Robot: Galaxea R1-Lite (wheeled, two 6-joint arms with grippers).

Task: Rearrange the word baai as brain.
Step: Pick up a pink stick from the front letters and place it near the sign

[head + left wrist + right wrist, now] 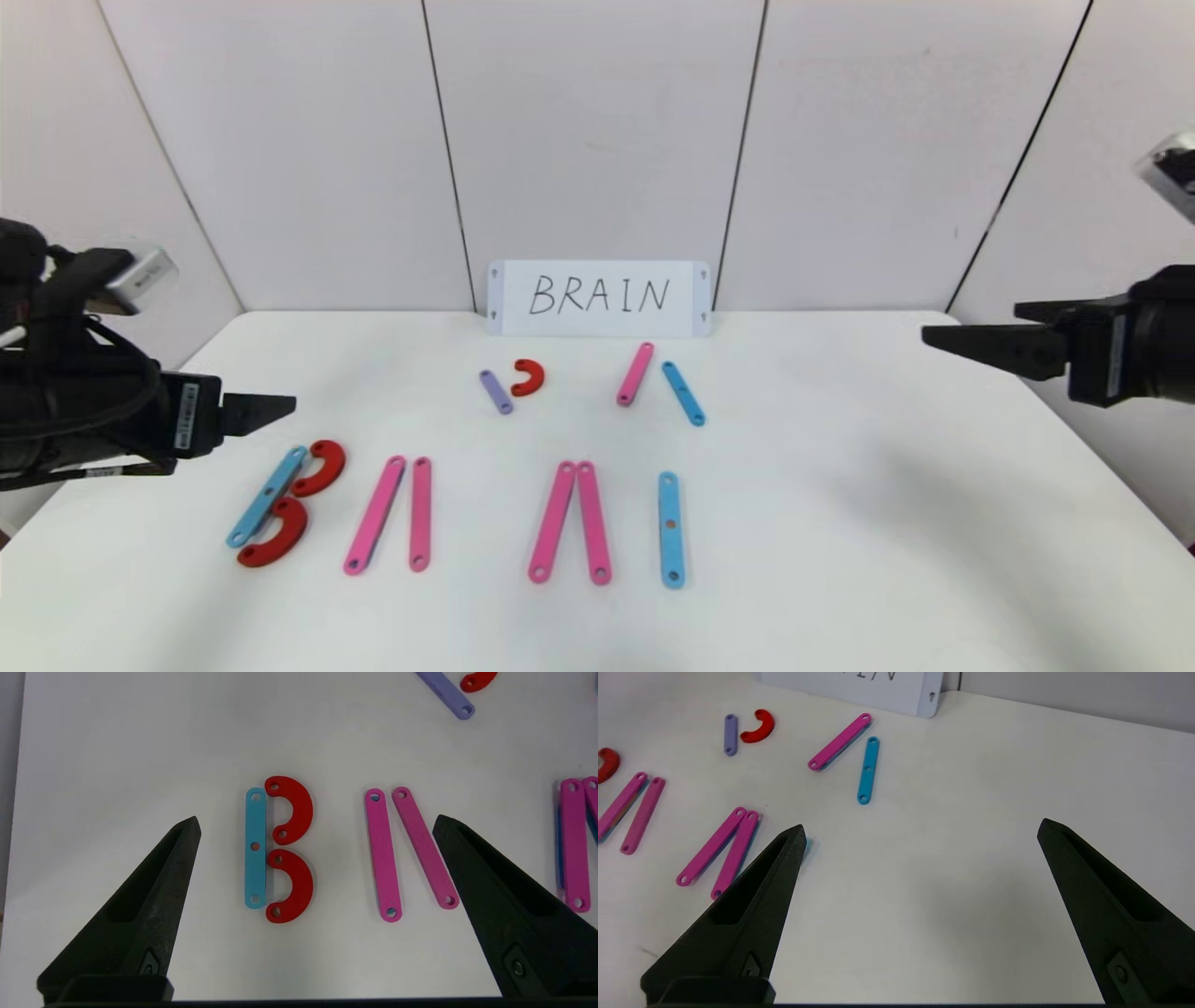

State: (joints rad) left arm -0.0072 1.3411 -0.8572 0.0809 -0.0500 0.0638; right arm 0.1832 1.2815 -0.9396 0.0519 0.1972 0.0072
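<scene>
White table (840,523), grey panel wall (597,131) behind; card (598,298) probably leaning on wall. Letters (420,513) flat. Left gripper (316,821), right gripper (920,828) spread, empty.

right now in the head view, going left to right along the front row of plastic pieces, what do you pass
blue strip with two red arcs forming the B → first pair of pink strips → second pair of pink strips, joined at the top → lone upright blue strip
</scene>
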